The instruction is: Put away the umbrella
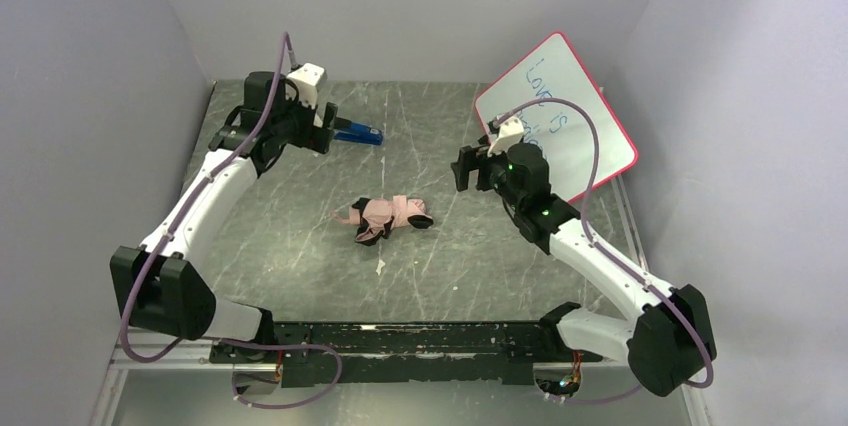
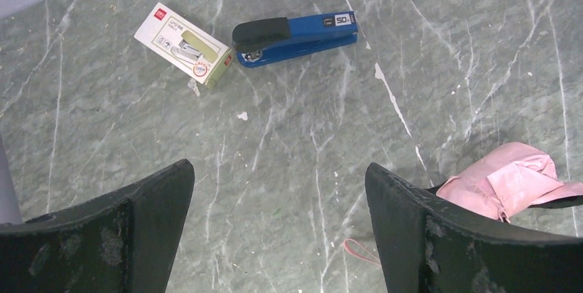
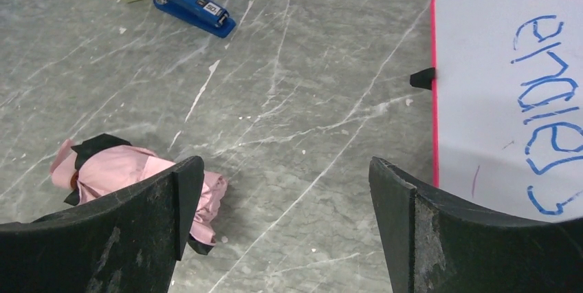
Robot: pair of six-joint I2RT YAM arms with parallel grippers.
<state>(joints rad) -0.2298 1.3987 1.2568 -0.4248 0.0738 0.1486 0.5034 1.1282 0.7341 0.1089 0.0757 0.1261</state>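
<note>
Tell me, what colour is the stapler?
The stapler is blue with a black top, clearest in the left wrist view.

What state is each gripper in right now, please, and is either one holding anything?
Left gripper: open, holding nothing.
Right gripper: open, holding nothing.

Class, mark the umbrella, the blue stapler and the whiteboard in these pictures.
umbrella (image 1: 388,212), top view, on its folded pink fabric.
blue stapler (image 2: 309,34), left wrist view, on its blue body.
whiteboard (image 3: 481,87), right wrist view, on its white writing face.
</note>
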